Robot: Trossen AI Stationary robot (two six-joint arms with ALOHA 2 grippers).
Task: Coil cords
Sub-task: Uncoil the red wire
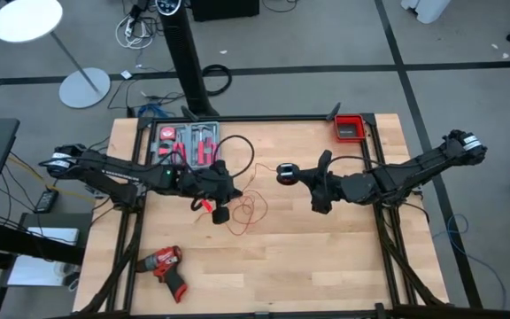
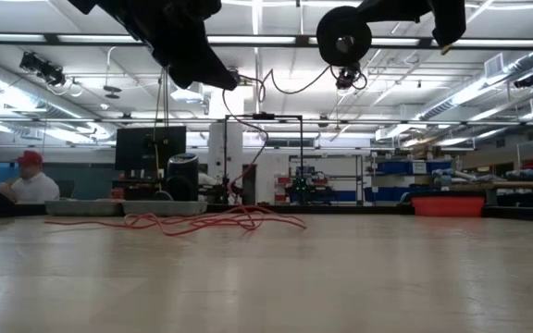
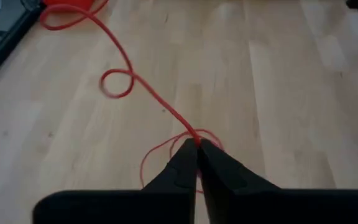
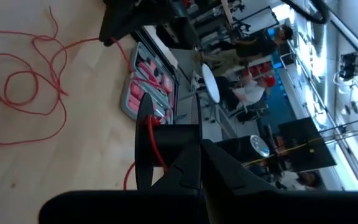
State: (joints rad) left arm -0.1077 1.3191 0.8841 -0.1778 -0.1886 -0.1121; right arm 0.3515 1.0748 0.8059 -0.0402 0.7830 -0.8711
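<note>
My left gripper [image 3: 197,147] pinches the red wire [image 3: 129,81]; right gripper [image 4: 199,149] shut on the spool [image 4: 146,146]; I'd feed slack slowly, keeping the wire taut.

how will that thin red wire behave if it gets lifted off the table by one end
The thin bright red wire probably goes limp: it lies in loose curls on the wooden table, so it should droop and trail. It looks light, likely dragging its tangle along. Pinched in the left gripper, it may slip through.
</note>
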